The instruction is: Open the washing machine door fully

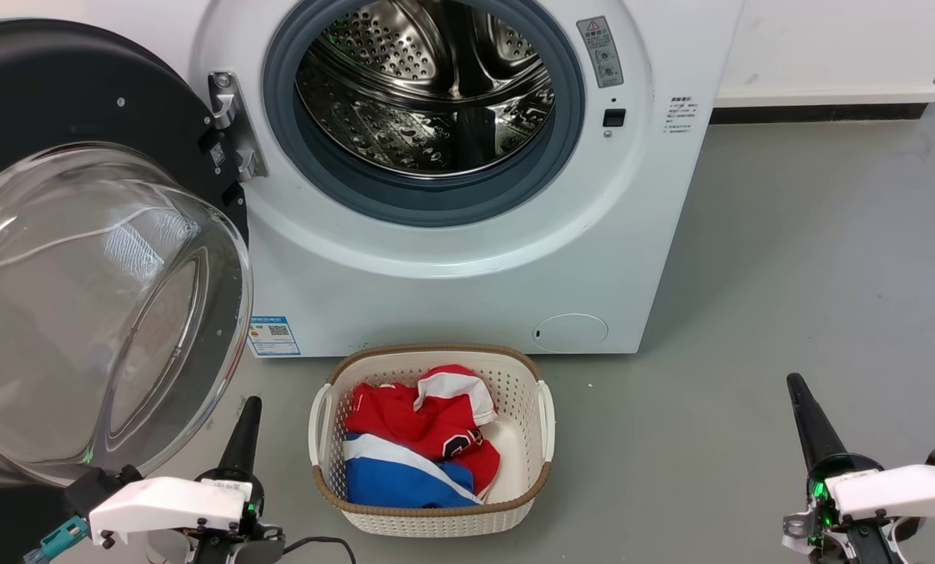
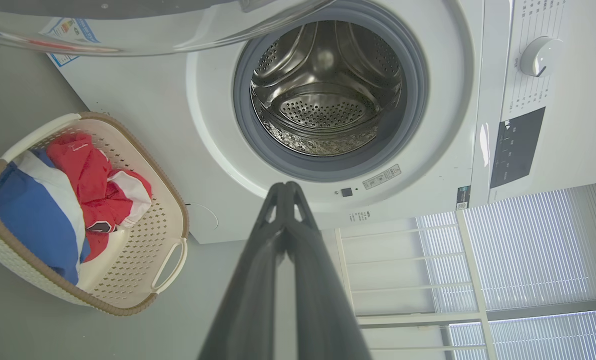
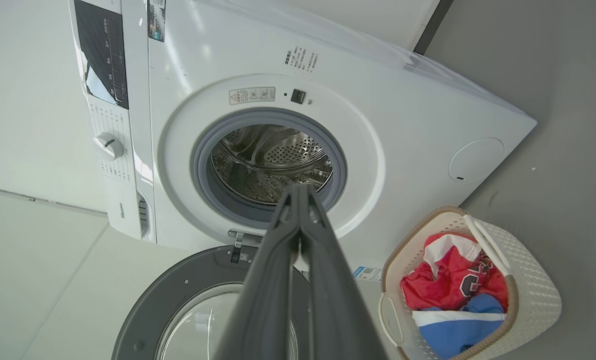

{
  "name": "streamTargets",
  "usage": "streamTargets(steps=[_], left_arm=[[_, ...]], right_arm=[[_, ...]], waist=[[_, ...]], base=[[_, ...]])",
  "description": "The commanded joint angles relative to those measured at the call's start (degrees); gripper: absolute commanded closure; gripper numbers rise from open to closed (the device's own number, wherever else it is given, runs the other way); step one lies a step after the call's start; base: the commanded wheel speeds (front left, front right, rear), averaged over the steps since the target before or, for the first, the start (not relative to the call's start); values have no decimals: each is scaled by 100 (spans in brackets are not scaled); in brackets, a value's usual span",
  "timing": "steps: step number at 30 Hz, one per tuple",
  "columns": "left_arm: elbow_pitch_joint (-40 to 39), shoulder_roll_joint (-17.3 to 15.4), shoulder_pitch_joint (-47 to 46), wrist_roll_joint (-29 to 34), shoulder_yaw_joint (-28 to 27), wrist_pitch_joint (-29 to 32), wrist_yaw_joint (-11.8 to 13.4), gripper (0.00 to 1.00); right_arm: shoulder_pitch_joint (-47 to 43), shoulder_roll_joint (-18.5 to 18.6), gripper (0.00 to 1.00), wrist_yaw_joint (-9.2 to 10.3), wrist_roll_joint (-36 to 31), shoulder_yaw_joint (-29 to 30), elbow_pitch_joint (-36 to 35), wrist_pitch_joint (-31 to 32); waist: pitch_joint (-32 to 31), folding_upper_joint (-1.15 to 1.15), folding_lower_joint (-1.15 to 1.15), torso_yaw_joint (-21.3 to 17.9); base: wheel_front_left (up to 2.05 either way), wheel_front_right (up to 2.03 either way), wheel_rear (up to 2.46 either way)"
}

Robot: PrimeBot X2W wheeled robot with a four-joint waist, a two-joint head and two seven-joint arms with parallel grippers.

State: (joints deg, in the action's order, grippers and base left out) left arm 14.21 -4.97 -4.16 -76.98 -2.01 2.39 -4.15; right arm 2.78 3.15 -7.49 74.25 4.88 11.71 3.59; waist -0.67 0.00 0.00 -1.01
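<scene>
The washing machine door (image 1: 83, 298) stands swung wide at frame left. The left gripper (image 1: 249, 407), lower left, and right gripper (image 1: 798, 392), lower right, are pressed together, holding nothing.

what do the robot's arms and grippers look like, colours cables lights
The left gripper has long tapering matt black jaws, a white plastic wrist shell, a small green light, a teal plug and a thin black cable behind. The right gripper has the same black jaws and white shell, brighter green lights and a silver metal bracket beneath.
</scene>
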Motion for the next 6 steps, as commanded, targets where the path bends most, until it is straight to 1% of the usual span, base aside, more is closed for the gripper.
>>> streamTargets(steps=[1, 6], left_arm=[[-41, -1, -135, -88, -42, 35, -61, 100], [-38, 35, -145, -296, -108, 92, -107, 100]], right_arm=[[124, 23, 100, -1, 117, 13, -2, 25], [159, 21, 100, 0, 368, 30, 31, 56]], waist=[[1, 0, 0, 2], [12, 0, 0, 14]], base=[[0, 0, 0], [0, 0, 0]])
